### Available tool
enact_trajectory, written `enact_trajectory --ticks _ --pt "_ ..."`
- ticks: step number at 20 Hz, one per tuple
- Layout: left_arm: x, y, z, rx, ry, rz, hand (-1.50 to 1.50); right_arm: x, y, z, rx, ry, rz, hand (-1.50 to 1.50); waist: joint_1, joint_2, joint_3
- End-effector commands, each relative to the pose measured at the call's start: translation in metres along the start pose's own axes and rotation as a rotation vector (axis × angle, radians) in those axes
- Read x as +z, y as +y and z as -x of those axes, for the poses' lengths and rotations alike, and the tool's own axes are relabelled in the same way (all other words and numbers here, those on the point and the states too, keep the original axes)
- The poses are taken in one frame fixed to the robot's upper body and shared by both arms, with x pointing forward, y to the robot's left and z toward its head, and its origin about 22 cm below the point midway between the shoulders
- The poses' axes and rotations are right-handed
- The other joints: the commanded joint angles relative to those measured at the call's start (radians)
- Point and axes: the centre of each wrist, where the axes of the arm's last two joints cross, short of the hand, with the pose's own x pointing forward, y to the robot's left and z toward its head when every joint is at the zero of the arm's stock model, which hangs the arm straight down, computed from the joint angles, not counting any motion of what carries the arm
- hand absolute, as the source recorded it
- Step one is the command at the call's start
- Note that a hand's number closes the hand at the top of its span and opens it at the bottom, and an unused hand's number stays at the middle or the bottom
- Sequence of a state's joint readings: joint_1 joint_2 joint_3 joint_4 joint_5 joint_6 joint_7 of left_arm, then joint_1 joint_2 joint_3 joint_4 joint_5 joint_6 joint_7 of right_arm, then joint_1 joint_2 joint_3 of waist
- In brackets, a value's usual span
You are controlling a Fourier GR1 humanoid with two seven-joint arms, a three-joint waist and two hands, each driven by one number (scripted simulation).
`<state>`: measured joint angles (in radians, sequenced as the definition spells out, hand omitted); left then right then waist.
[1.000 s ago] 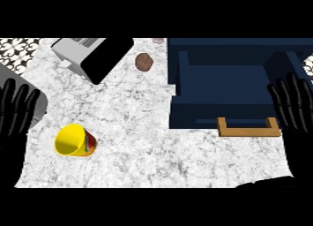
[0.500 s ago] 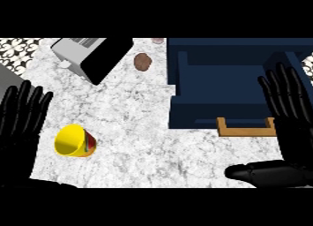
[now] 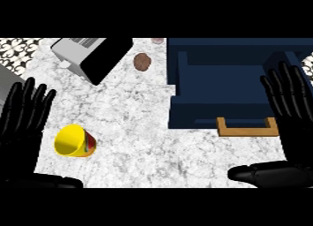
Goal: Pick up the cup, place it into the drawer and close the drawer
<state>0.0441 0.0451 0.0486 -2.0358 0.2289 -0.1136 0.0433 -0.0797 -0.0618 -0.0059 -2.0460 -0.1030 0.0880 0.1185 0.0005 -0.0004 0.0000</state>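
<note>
A yellow cup [image 3: 74,141] stands upright on the marble counter [image 3: 132,114], its mouth facing up and a red-green patch on its right side. The open dark blue drawer [image 3: 240,84] fills the right half of the view, with a wooden handle [image 3: 247,128] at its front. My left hand [image 3: 19,128] is open, fingers straight, just left of the cup and apart from it. Over the drawer's right edge and the handle's right end, my right hand [image 3: 295,123] is open with its thumb stretched out low.
A grey toaster [image 3: 90,53] stands at the back left. A brown round object [image 3: 142,62] lies on the counter beside the drawer's left wall. A patterned tile strip runs along the far left and right edges.
Both hands have risen from the side edges further into view and moved inward, the left toward the cup, the right over the drawer's right side. The cup and drawer have not moved.
</note>
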Motion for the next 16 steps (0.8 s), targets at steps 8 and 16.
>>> enact_trajectory --ticks 8,16 --pt "0.006 0.003 0.010 -0.018 0.076 -0.029 -1.50 -0.005 -0.005 -0.003 0.018 -0.025 0.009 -1.50 0.001 0.000 0.000" --pt "0.030 0.025 0.058 -0.046 0.130 -0.095 -1.50 -0.009 -0.007 -0.004 0.006 -0.004 0.001 -1.50 0.000 0.000 0.000"
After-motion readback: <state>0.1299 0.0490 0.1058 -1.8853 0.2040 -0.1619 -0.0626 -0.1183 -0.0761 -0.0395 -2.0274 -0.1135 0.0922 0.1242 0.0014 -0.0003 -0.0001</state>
